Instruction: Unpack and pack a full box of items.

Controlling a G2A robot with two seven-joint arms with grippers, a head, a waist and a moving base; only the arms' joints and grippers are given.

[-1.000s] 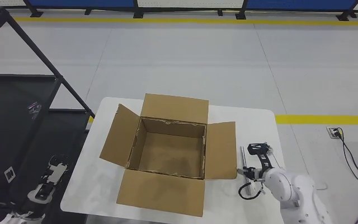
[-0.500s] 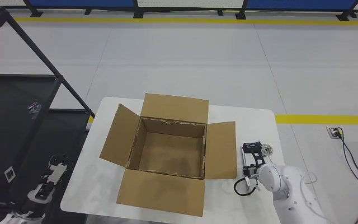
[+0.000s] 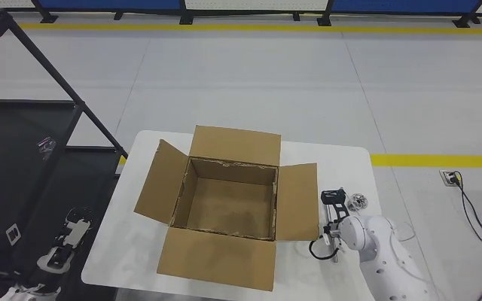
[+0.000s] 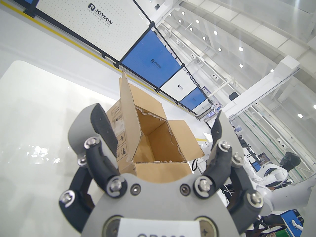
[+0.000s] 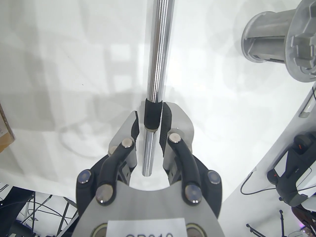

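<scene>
Steel rod [image 5: 159,50] lies between the right end effector's [image 5: 151,111] not-quite-clenched pads [image 5: 166,124], so it should squeeze squarely on the black sleeve [image 5: 152,115] before lifting.

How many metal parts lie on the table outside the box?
2: a metal rod at the right gripper, and a flanged cylinder beside it. The box looks empty.

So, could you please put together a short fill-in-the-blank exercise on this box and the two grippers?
1. The cardboard box stands with its flaps ___.
2. Inside, the box is ___.
3. The metal rod lies on the table, between the fingers of the ___ gripper.
4. The left gripper holds ___.
Missing words: open; empty; right; nothing.
</scene>
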